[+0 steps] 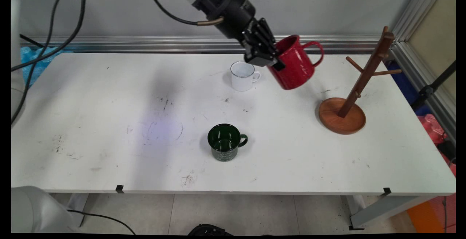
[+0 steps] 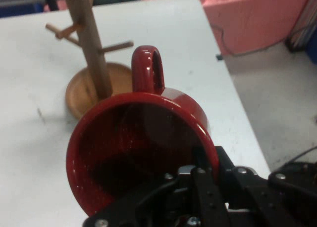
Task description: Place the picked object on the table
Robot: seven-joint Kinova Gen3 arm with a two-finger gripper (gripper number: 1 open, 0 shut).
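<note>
Pincer (image 2: pixel 210 170) clamps red mug (image 2: pixel 133 148) rim, handle twd wooden rack (image 2: pixel 91 64).

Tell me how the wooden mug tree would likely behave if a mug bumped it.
The mug tree looks rigid, being wood. Its tall post rises at a slant from a round base, so a knock high up could probably rock or tip it. Its thin pegs may be the weakest part.

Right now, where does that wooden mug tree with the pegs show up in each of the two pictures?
Main view: the wooden mug tree stands on the table's right side, leaning, just right of the red mug held in the air by the tool.
Hand view: the mug tree is at upper left, behind the red mug's rim.
Shared landmark: the red mug's handle, which points toward the tree in both views.
</note>
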